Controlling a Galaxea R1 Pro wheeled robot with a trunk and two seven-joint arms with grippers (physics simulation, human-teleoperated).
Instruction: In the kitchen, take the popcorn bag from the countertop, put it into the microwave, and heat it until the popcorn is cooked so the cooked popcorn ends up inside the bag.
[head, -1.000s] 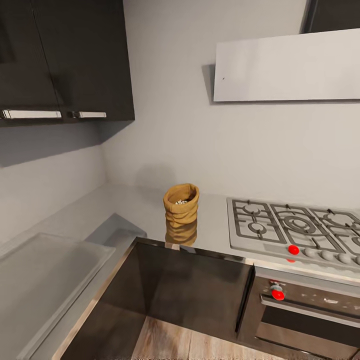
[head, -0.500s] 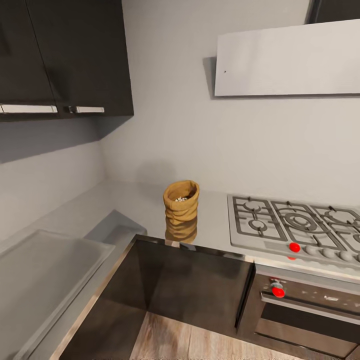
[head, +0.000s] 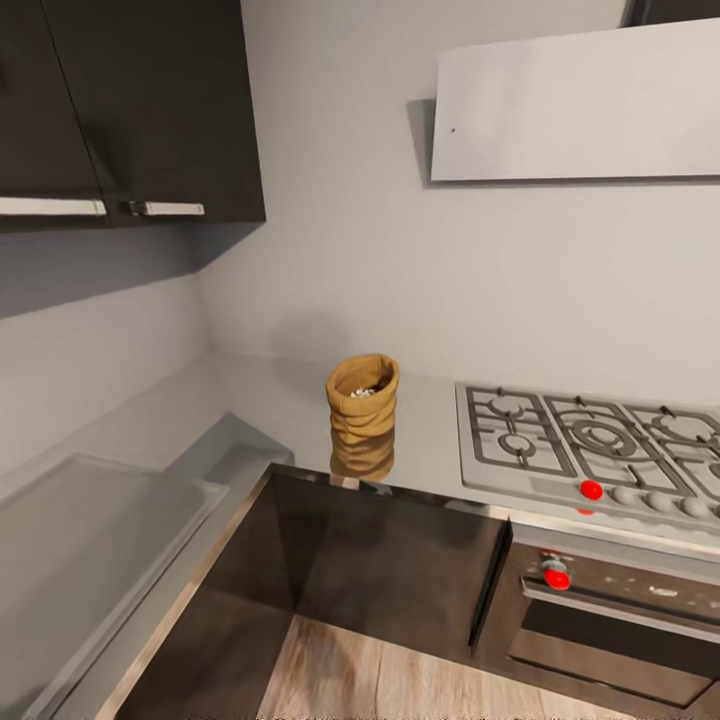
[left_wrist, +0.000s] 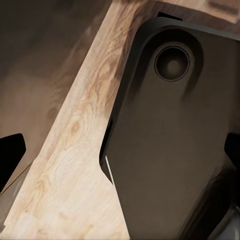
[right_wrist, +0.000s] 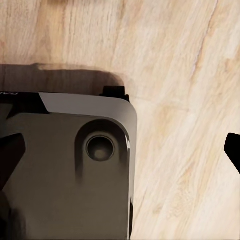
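Bag waits on the counter, arms hang low

Head view: bag (head: 362, 397) stands upright on the countertop (head: 270, 400), near its front edge and well left of the hob (head: 590, 445). Its rolled rim is open to the top, and a few pale bits of popcorn (head: 362, 391) show inside. The long axis of the bag is vertical, so a grip from the side looks more natural than one from above. The bag lies almost in the middle of this view, straight ahead of the robot and beyond the dark cabinet front (head: 400, 570). The sink (head: 90, 520) is on the left. From this picture one cannot say which arm is nearer; the middle position favours neither arm, but this is only a judgement.

Left wrist view: the camera looks down at the wood floor (left_wrist: 65, 165) and at the dark base (left_wrist: 170, 150) of the robot. Dark fingertips show at the two sides, far from each other, with nothing between them.

Right wrist view: the same floor (right_wrist: 180, 75) and base (right_wrist: 70, 170). Here also the fingertips stand wide apart and hold nothing.
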